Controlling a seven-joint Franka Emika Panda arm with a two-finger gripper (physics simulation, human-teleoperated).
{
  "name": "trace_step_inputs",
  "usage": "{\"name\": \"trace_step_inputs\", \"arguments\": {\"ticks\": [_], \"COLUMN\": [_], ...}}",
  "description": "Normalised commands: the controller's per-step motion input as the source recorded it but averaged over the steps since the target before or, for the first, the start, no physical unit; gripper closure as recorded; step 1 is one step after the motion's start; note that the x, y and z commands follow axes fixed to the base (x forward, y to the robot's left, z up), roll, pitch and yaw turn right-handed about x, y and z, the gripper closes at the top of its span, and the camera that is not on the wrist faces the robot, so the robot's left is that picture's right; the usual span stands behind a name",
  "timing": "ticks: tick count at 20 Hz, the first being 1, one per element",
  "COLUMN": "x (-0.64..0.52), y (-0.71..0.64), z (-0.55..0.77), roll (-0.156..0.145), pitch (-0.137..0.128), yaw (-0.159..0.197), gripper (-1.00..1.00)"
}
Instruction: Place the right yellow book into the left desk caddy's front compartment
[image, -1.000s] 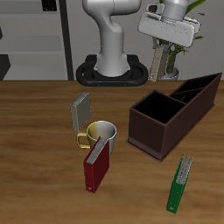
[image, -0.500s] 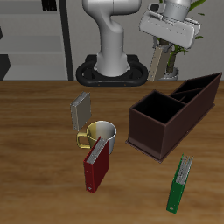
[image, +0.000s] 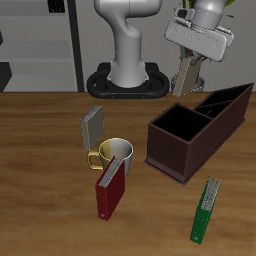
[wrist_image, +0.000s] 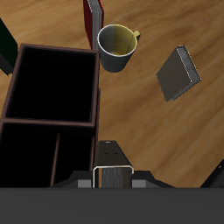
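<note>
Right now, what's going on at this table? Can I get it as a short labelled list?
gripper: shut on the small book, raised high
small book: hanging in the air, not yet in the box
long box: on the table, large front compartment empty
mug: between the grey book and the red book
green book: flat, near the front edge
</note>
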Motion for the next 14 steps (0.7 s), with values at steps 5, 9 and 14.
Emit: {"name": "trace_step_inputs", "arguments": {"ticks": [5,9,14], "x": [-0.02,0.03,0.06], "y": [0.10,0.09,0.09], "z": [0.02,0.08,0.00], "roll": [-0.002,0.013,0.012], "pitch": [-0.020,-0.022,0.007], "yaw": [-0.031,-0.017,-0.019], "gripper": [1.00,1.00,1.00]}}
